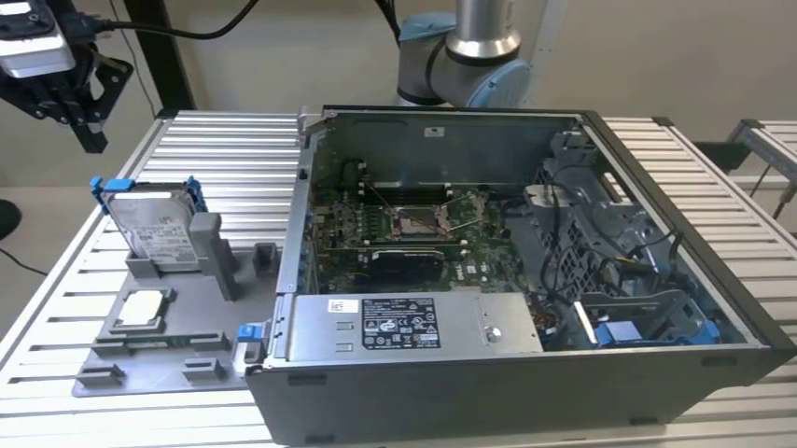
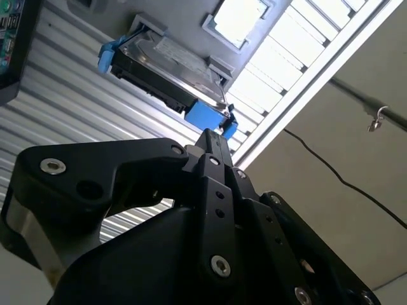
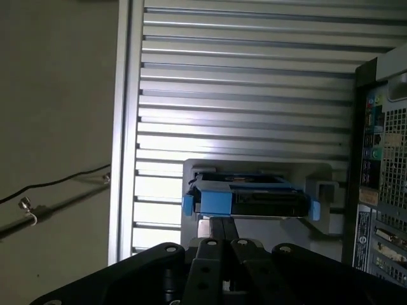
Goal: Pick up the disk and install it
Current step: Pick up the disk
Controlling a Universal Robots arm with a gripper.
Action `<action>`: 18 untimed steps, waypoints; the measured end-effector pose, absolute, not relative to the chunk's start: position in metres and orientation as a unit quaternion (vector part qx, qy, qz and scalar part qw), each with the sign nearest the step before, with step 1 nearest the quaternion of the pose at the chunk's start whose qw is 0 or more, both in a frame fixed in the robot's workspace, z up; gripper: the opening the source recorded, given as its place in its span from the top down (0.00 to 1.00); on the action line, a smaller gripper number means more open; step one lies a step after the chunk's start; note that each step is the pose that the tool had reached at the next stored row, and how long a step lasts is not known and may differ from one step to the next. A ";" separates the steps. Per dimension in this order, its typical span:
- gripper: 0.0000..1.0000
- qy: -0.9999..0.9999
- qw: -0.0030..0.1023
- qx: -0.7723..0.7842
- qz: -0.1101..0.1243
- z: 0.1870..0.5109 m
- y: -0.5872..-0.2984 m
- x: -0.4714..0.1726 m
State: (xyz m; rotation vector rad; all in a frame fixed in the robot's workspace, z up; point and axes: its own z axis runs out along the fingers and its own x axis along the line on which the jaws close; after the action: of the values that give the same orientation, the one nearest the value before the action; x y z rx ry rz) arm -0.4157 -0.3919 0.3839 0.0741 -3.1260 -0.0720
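- The disk (image 1: 156, 227) stands upright in its grey holder (image 1: 207, 245) beside the computer case (image 1: 498, 397).
- My fingers (image 3: 217, 232), farther from the case, are pressed together and empty.
- I fear that, descending so, they would knock the disk.

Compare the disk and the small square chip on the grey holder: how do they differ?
Pose: the disk stands on edge in a slot of the grey holder; the chip lies flat.
Size: the disk is clearly larger than the chip.
Trim: the disk has a blue bracket, the chip none.
Both are silver, on that holder.
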 end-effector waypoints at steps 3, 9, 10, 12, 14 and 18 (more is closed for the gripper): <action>1.00 -0.999 0.007 0.034 -0.023 0.384 -0.392 -0.416; 1.00 -0.998 0.008 0.065 -0.020 0.384 -0.392 -0.416; 1.00 -0.998 0.008 0.066 -0.020 0.384 -0.392 -0.416; 1.00 -0.998 0.008 0.066 -0.020 0.384 -0.392 -0.416; 1.00 -0.998 0.008 0.066 -0.020 0.384 -0.392 -0.416; 1.00 -0.998 0.008 0.066 -0.020 0.384 -0.392 -0.416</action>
State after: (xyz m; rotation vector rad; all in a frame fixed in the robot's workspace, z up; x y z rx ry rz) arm -0.4157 -0.3918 0.3842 0.2061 -3.1180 -0.0619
